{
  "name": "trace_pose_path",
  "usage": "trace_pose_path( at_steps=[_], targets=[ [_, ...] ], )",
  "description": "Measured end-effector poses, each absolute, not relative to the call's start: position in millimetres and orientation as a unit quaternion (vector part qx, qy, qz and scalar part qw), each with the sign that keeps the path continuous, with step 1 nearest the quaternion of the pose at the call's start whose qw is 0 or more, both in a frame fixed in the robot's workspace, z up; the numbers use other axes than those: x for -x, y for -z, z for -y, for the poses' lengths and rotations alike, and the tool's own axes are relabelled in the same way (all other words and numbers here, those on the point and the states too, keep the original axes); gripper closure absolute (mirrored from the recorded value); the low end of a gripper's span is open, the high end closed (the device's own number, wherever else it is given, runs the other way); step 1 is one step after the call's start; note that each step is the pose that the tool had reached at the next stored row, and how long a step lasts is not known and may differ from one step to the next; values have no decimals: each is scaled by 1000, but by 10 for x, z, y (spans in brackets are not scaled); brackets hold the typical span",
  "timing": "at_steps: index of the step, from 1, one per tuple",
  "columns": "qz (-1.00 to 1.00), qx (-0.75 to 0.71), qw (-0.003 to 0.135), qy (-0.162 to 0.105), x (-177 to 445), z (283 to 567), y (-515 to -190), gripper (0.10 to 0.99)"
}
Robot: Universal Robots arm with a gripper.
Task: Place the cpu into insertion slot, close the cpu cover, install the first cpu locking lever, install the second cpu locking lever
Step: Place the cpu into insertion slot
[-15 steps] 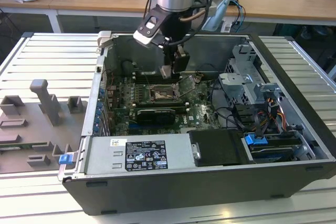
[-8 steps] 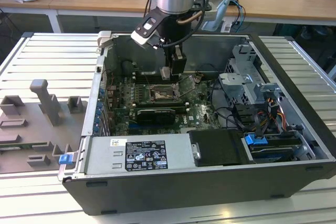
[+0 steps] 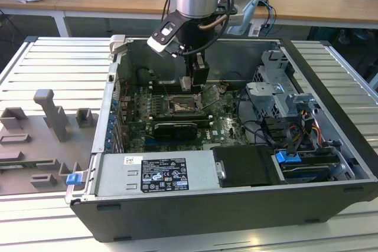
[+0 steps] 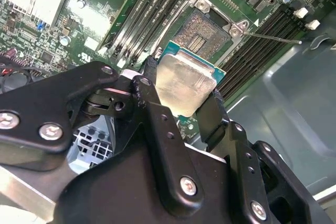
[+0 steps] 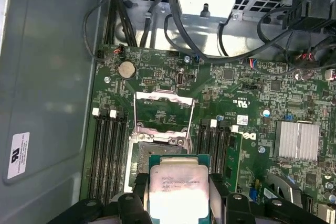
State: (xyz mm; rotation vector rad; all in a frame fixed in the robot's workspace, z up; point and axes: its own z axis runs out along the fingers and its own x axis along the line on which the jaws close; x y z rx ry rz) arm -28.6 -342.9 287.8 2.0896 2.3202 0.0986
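I am on the first step. My gripper (image 4: 181,92) holds the cpu (image 4: 186,77) by two edges, just above the open insertion slot (image 4: 201,31). The cpu cover (image 5: 163,96) stands up. I think the cpu must go down flat and square.

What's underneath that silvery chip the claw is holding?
In the first wrist view, the open socket sits below the chip, with part of its contact grid showing. The rest of the socket is hidden by the chip.
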Motion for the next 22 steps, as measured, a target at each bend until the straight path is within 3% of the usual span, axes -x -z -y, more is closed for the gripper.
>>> trace_pose_path(
  at_steps=[22],
  targets=[
    [-715,-699,10,-31,292,3429,-2718,545]
  ],
)
